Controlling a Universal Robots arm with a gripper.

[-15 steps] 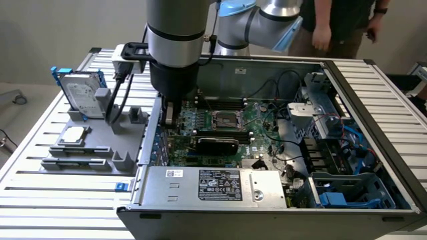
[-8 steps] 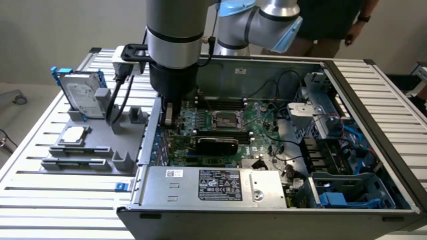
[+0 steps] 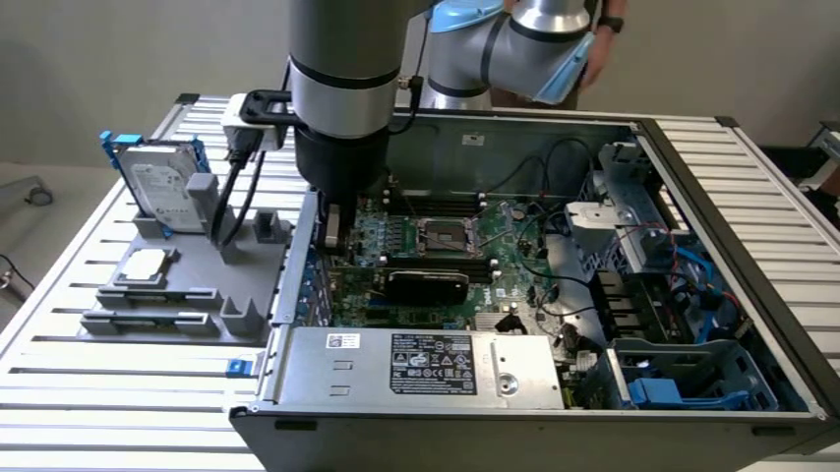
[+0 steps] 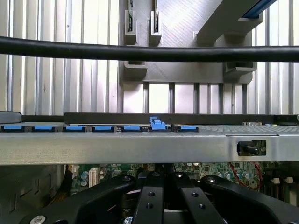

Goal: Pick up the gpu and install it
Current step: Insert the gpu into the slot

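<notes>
The gpu (image 3: 423, 285) appears as a long black card standing on edge on the motherboard (image 3: 506, 231), inside the open computer case (image 3: 735, 187). Its dark cooler face is turned toward the exterior view. It seems to sit in or right at its slot, which is judged from how level and low it lies. One end runs toward the case wall on the exterior view's left, where the end bracket would have to meet the rear openings.

The pincer (image 3: 336, 234) hangs straight down at that end, just inside the wall and close to the card. It is closed and not gripping the card. A vertical approach there would let the arm push the card squarely down.

The exterior view gives the layout. A power supply (image 3: 420, 366) lies in front of the card. On the desk (image 3: 92, 413), to the exterior view's left of the case, a grey holder (image 3: 157, 320) carries a hard drive (image 3: 164, 192) and a small chip (image 3: 145, 264).

The wrist view adds detail from close range. It shows a row of blue clips (image 4: 103, 128) along the top of the case wall (image 4: 140, 148). A black cable (image 4: 149, 53) crosses in front of the desk slats, and a strip of green board lies beneath.
</notes>
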